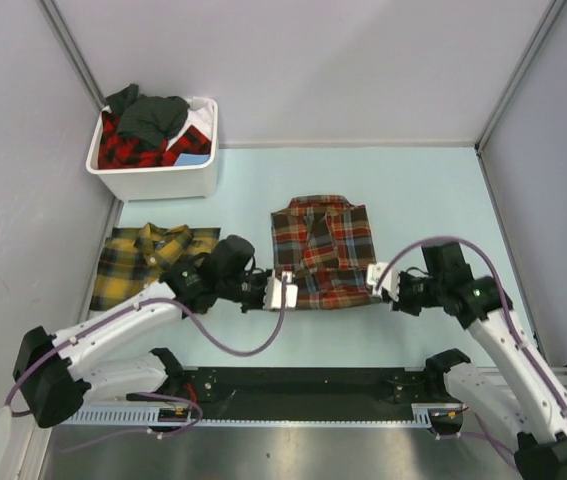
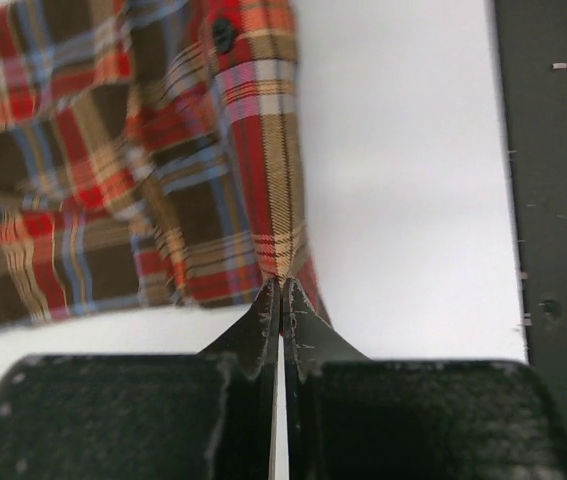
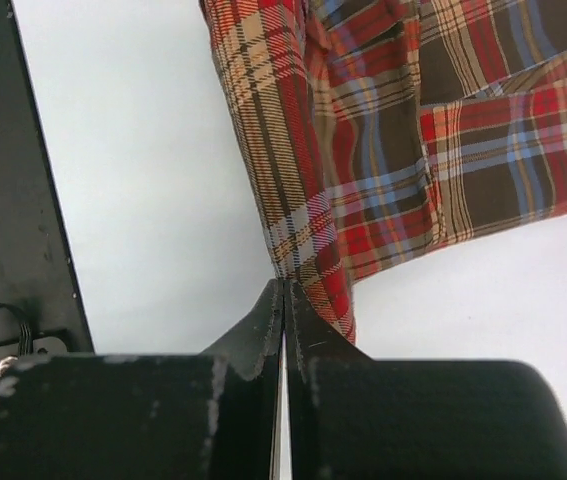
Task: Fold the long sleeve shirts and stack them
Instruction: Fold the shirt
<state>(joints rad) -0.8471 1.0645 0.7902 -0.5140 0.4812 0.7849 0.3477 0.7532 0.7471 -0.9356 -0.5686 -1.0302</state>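
Pinching the red plaid shirt [image 1: 321, 250] by its near corners: left gripper [image 1: 281, 292] and right gripper [image 1: 383, 281] both clamped on it — probably soft, floppy.

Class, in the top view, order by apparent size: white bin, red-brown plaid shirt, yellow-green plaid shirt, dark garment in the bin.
1-2. white bin and red-brown plaid shirt, too alike to rank.
3. yellow-green plaid shirt, partly hidden by the left arm.
4. dark garment.
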